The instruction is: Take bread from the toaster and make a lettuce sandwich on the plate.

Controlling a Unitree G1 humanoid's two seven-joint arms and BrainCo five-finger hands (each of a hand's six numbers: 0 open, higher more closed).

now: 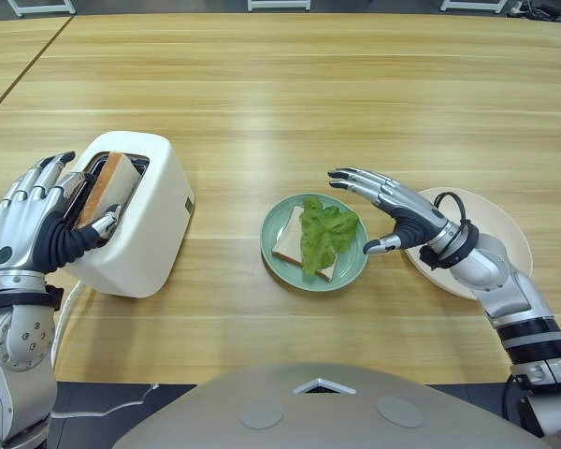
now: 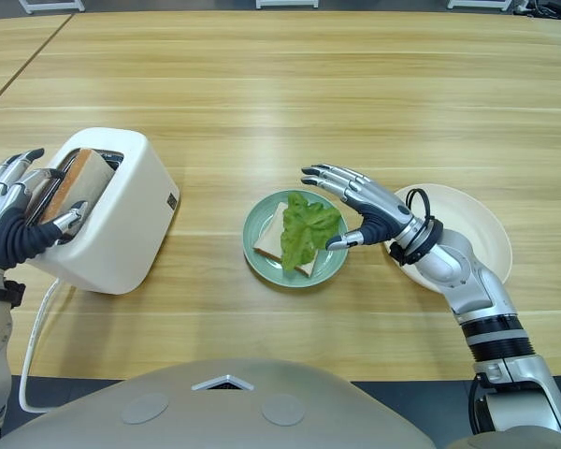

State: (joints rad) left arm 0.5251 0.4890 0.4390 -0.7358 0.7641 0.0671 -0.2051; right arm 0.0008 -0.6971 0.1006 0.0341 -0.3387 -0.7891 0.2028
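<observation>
Pinches the bread slice (image 1: 112,187), standing in the toaster (image 1: 150,234) at the counter's (image 1: 280,112) left, with the left hand (image 1: 33,220); holds the right hand (image 1: 397,210) spread and empty beside the green plate (image 1: 348,271) bearing a first slice (image 1: 288,241) and lettuce (image 1: 325,234). Risks dragging or tipping the toaster if pulled aslant; may drop the slice on a loose pinch.

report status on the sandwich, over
Left hand pinching toast slice in toaster. Right hand open beside green plate. Bread slice there, lettuce on top. Nothing between toaster and plate.
</observation>
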